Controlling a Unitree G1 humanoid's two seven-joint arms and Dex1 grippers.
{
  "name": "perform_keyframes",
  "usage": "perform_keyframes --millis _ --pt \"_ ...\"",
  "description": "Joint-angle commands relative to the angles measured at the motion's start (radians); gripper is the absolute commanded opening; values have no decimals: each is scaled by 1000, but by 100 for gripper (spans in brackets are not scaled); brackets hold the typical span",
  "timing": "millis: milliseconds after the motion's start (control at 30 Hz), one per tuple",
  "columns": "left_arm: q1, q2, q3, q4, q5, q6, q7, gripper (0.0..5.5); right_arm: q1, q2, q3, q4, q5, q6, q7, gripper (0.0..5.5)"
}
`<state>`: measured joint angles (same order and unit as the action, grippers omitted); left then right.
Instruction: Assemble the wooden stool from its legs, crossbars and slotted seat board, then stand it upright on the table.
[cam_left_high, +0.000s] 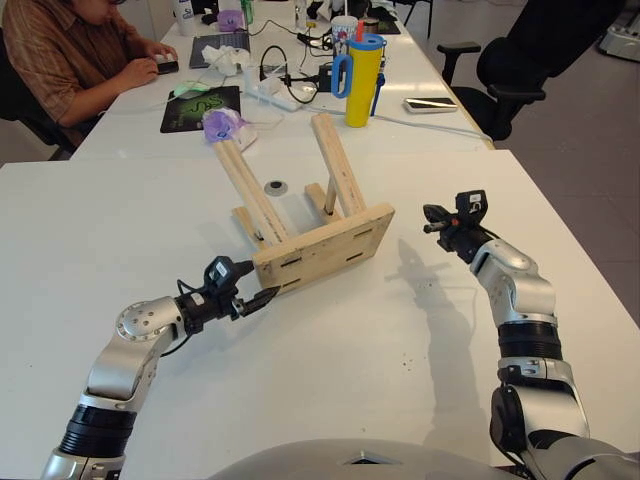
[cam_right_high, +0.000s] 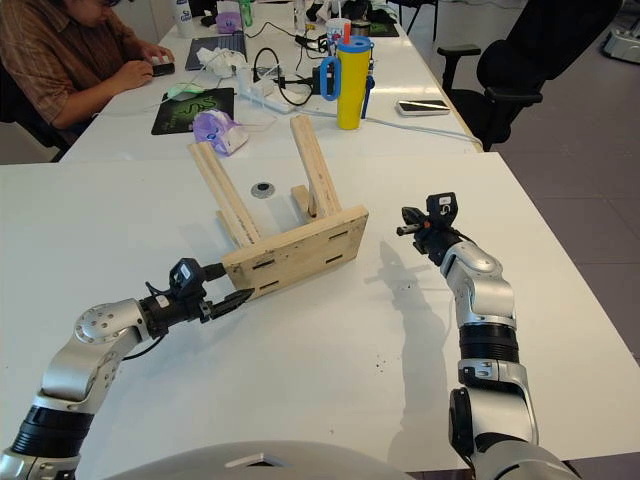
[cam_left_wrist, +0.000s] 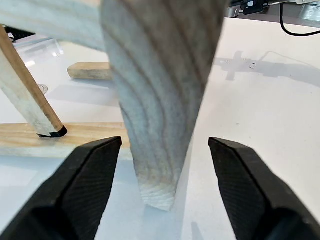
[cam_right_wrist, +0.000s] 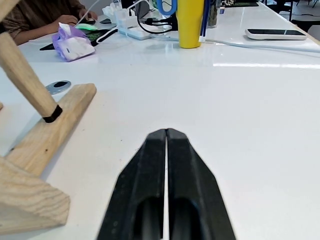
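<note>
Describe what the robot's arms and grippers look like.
The left arm and right arm have rounded silver-grey shells with black ribbed bands at the joints. A thin black cable loops by the left wrist. The left gripper and right gripper are black, with tapered, wedge-shaped, finely textured fingers.

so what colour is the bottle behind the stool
The bottle is yellow; clearest in left eye view.

Your stool (cam_left_high: 325, 245) lies mid-tabletop, legs toward the far edge; left gripper (cam_left_high: 268, 296) straddles its near-left corner, right gripper (cam_left_high: 428, 220) apart, rightward.
</note>
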<state>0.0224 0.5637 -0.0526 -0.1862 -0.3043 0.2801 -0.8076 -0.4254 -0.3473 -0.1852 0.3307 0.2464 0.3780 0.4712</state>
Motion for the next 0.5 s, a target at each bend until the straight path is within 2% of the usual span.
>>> perform_keyframes --millis 33,267,400,500 --pt "-25 16 12 23 -6 5 -21 253 1 14 18 13 -11 -17 -13 0" --pt "-60 -8 28 11 -69 74 -29 157 22 25 24 13 -9 -22 -27 0" --pt "-100 -53 80 -41 -209 228 10 146 13 24 24 32 -6 -23 -32 0" --pt "-180 -127 183 -85 -435 432 117 146 11 26 31 42 -9 -19 -35 0"
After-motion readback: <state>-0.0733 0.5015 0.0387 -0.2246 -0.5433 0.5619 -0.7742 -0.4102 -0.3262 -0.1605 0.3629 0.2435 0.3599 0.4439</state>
